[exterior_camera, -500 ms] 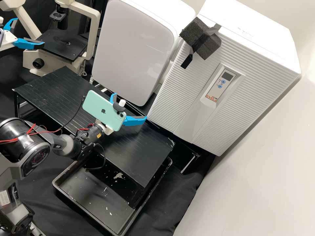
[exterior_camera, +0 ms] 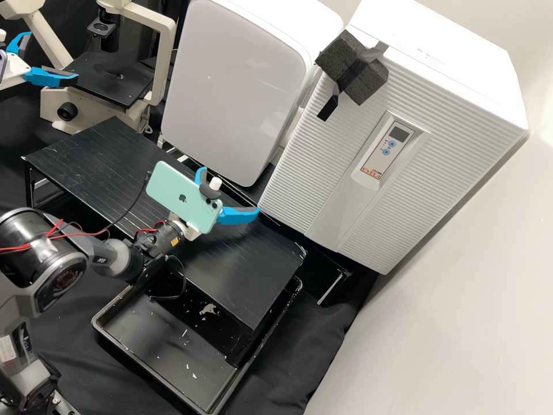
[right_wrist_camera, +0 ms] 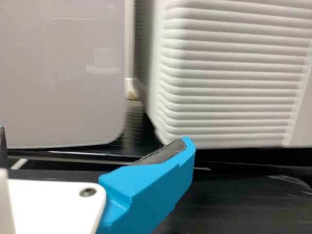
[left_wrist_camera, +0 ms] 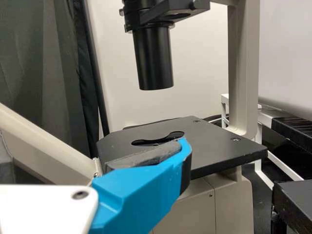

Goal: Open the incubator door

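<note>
The white incubator (exterior_camera: pixel 455 69) stands at the back right in the high view, its ribbed door (exterior_camera: pixel 314 155) shut. A dark foam block (exterior_camera: pixel 351 66) is taped at the door's upper left. Over the black stand, by the door's lower left corner, my right gripper (exterior_camera: pixel 230 189) is open and empty. In the right wrist view, the open right gripper (right_wrist_camera: pixel 95 139) is before the ribbed door (right_wrist_camera: pixel 229 73). My left gripper (exterior_camera: pixel 53 56) stands open beside the microscope at the upper left; in the left wrist view, one finger of the left gripper (left_wrist_camera: pixel 141 195) overlaps the microscope stage.
Left of the incubator is a white rounded appliance (exterior_camera: pixel 230 86). The black stand (exterior_camera: pixel 86 155) spans the middle, partly above a black tray (exterior_camera: pixel 109 340). The microscope (exterior_camera: pixel 161 57) is at the upper left. A pale wall (exterior_camera: pixel 461 288) rises on the right.
My right gripper has shifted slightly to the right and a little down in the high view, still open. The left gripper and the incubator door have not moved.
</note>
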You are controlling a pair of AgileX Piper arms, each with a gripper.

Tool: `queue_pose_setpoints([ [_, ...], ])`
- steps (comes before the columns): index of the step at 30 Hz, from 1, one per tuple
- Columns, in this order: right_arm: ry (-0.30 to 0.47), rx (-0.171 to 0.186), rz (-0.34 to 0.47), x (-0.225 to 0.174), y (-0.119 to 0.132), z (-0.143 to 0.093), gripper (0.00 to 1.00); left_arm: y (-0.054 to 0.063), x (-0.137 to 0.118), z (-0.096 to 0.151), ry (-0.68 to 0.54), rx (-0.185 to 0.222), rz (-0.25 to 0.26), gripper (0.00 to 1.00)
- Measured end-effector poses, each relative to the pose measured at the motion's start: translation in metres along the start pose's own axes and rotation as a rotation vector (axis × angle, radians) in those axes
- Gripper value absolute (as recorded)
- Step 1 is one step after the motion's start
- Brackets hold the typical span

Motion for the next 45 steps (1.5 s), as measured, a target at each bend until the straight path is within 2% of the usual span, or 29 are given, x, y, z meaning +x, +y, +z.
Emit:
queue_pose_setpoints([
  [3, -0.014, 0.053, 0.067, -0.008, 0.020, 0.004, 1.00, 0.000, 0.000, 0.000, 0.000, 0.000, 0.000, 1.00],
  [5, -0.002, 0.095, 0.141, -0.014, 0.039, 0.004, 1.00, 0.000, 0.000, 0.000, 0.000, 0.000, 0.000, 1.00],
  [7, 0.025, 0.111, 0.184, -0.017, 0.050, -0.001, 1.00, 0.000, 0.000, 0.000, 0.000, 0.000, 0.000, 1.00],
  [13, 0.124, 0.104, 0.275, -0.009, 0.080, -0.027, 1.00, 0.000, 0.000, 0.000, 0.000, 0.000, 0.000, 1.00],
  [17, 0.145, 0.099, 0.296, -0.001, 0.094, -0.038, 1.00, 0.000, 0.000, 0.000, 0.000, 0.000, 0.000, 1.00],
  [23, 0.124, 0.124, 0.306, 0.011, 0.108, -0.050, 1.00, 0.000, 0.000, 0.000, 0.000, 0.000, 0.000, 1.00],
  [31, 0.097, 0.118, 0.329, 0.028, 0.122, -0.065, 1.00, 0.000, 0.000, 0.000, 0.000, 0.000, 0.000, 1.00],
  [35, 0.085, 0.093, 0.338, 0.034, 0.124, -0.070, 1.00, 0.000, 0.000, 0.000, 0.000, 0.000, 0.000, 1.00],
  [40, 0.061, 0.080, 0.351, 0.044, 0.125, -0.073, 1.00, 0.000, 0.000, 0.000, 0.000, 0.000, 0.000, 1.00],
  [45, 0.014, 0.093, 0.367, 0.055, 0.129, -0.070, 1.00, 0.000, 0.000, 0.000, 0.000, 0.000, 0.000, 1.00],
])
